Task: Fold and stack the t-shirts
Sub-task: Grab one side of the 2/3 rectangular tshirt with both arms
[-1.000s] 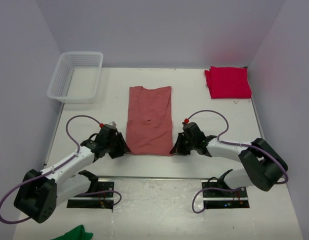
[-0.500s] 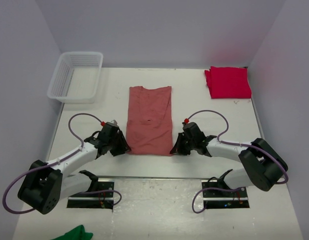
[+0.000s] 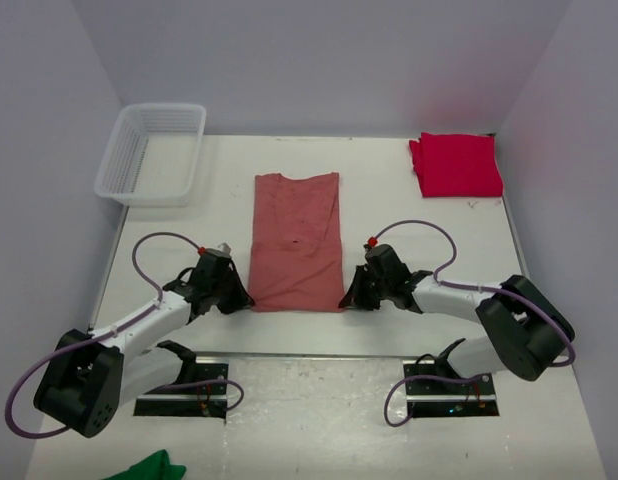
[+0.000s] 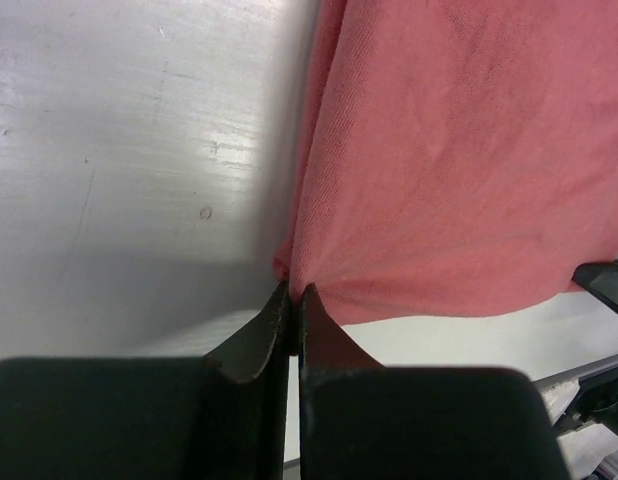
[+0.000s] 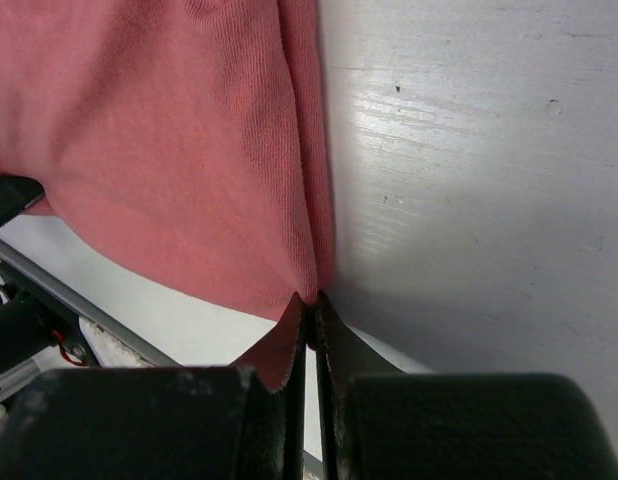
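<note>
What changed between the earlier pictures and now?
The left gripper closed on the near left corner of the dusty salmon-red t-shirt, whose left edge shifted slightly left. The right gripper stayed shut on its near right corner. The folded crimson t-shirt, white plastic basket and green cloth did not move.

The top camera is looking down from high behind the near edge, taking in the whole table point(image 3: 219, 200). Each wrist camera is looking very closely along its own jaws at a near corner of the salmon shirt point(image 3: 294, 240), which all three views are sharing.
</note>
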Robot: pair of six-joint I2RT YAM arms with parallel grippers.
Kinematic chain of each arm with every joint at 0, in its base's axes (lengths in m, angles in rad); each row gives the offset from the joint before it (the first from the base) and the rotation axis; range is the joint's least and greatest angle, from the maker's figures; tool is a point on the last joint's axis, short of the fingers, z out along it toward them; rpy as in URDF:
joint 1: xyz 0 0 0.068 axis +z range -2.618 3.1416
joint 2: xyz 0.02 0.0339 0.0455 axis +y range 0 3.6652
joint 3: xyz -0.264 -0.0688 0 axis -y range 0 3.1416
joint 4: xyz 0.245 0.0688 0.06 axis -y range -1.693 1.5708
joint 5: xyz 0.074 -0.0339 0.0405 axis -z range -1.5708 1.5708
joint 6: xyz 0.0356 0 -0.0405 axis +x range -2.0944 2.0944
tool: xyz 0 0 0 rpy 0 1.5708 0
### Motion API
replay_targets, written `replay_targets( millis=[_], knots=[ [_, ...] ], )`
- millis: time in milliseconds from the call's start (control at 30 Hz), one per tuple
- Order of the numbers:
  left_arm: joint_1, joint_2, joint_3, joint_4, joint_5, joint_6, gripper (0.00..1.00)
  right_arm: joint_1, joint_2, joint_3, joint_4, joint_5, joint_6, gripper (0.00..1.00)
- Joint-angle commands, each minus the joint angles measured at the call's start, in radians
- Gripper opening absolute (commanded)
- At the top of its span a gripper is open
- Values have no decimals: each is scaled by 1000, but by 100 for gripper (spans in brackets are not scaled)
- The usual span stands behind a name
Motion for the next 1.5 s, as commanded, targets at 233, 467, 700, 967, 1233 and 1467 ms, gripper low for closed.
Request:
replay_targets(
  millis=[233,467,700,967,1233,1467],
  knots=[
    [10,-72,14,-112,59,72,0,24,32,-13,-112,67,-69,0],
    [10,-137,11,-156,93,100,0,42,-51,-10,-146,90,-87,0],
    [10,-166,46,-172,98,103,0,48,-149,25,-223,116,-111,0],
    [5,-174,43,-173,138,109,0,51,-179,45,-264,107,-132,0],
    [-5,-224,17,-204,198,106,0,111,-219,20,-278,112,-92,0],
    [-19,-307,75,-302,205,88,0,221,-315,54,-387,171,-31,0]
  ],
)
